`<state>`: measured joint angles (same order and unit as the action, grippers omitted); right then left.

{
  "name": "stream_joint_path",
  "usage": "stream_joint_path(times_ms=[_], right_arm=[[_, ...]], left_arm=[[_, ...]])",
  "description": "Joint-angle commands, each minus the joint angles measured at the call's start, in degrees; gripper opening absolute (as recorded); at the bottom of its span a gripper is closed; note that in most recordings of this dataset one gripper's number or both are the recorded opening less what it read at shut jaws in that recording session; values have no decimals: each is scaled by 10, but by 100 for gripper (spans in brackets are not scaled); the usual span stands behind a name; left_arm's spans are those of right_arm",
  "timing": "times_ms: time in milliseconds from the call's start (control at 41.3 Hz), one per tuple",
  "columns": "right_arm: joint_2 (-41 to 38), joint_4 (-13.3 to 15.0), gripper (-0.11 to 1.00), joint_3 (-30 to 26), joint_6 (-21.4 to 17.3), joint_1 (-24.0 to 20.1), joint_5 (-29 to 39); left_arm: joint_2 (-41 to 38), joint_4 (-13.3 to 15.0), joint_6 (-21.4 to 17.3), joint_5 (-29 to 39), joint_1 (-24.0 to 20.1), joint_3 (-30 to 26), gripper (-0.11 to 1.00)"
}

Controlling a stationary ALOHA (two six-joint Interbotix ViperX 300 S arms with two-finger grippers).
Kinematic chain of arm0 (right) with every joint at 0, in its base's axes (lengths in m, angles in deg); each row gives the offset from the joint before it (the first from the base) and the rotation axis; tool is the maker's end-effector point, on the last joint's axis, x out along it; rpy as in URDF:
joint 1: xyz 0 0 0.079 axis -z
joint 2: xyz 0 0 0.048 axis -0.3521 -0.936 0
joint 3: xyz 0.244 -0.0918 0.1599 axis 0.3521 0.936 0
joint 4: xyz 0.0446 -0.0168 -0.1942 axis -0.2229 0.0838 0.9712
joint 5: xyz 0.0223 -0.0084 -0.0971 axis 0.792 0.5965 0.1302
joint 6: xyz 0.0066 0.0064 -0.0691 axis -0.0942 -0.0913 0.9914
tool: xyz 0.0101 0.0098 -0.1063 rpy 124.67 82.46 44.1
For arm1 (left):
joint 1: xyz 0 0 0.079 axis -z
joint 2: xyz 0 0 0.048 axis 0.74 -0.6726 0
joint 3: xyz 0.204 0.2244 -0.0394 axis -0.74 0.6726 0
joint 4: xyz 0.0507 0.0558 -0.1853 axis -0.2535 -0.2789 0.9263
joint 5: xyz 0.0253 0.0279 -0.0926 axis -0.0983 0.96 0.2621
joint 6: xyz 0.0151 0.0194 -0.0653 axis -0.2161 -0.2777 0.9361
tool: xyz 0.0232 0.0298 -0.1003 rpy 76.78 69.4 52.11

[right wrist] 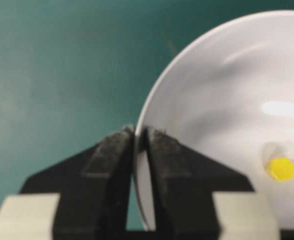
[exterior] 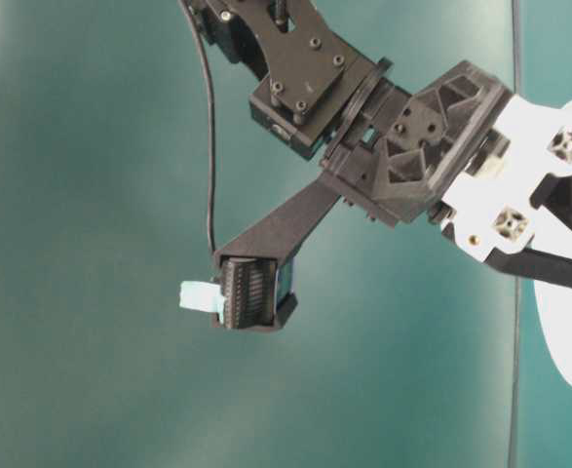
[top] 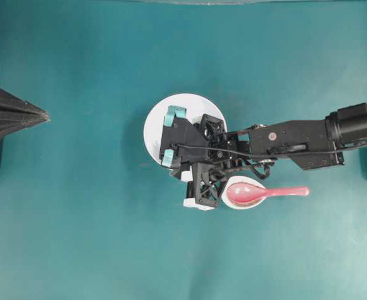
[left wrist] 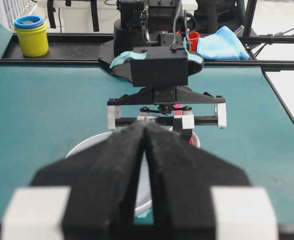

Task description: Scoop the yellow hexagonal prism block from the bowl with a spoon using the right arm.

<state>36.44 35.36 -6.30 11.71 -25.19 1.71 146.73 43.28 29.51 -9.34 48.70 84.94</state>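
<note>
The left gripper (top: 45, 116) is sitting closed at the worktop's left edge. Mid-worktop, the right gripper (right wrist: 139, 134) is pinching the white bowl (right wrist: 212, 100) by its rim; the yellow hexagonal prism block (right wrist: 280, 168) is lying inside. Just right, the spoon (top: 264, 193) is resting in a small dish (top: 233, 203).

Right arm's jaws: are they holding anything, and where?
Yes, the white bowl by its rim, mid-worktop. The right gripper has its jaws almost shut at the rim of the bowl, which shows in the slit between them; the spoon lies unheld in a small dish.
</note>
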Motion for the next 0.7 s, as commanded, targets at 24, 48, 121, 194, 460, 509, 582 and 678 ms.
stream_joint_path(times_ms=[24,48,121,194,460,509,582,678], right_arm=[[11,2,15,-14,1,-4,-5],[11,2,14,-14,0,-5,-5],[11,2,14,-14,-2,-9,-5],[11,1,14,-14,-3,-13,-5],[11,-1,13,-14,-4,-21,-4],[11,-1,13,-13,-4,-21,0],[11,-1,13,-13,-4,-21,2],[11,-1,13,-12,-4,-21,7]], left_arm=[[-3,-2,1,-4,2,-17,6],[-3,-2,1,-4,1,-17,6],[-3,-2,1,-4,1,-17,6],[-3,-2,1,-4,1,-17,6],[-3,-2,1,-4,1,-17,6],[-3,-2,1,-4,1,-17,6],[-3,-2,1,-4,2,-17,6],[-3,-2,1,-4,1,-17,6]])
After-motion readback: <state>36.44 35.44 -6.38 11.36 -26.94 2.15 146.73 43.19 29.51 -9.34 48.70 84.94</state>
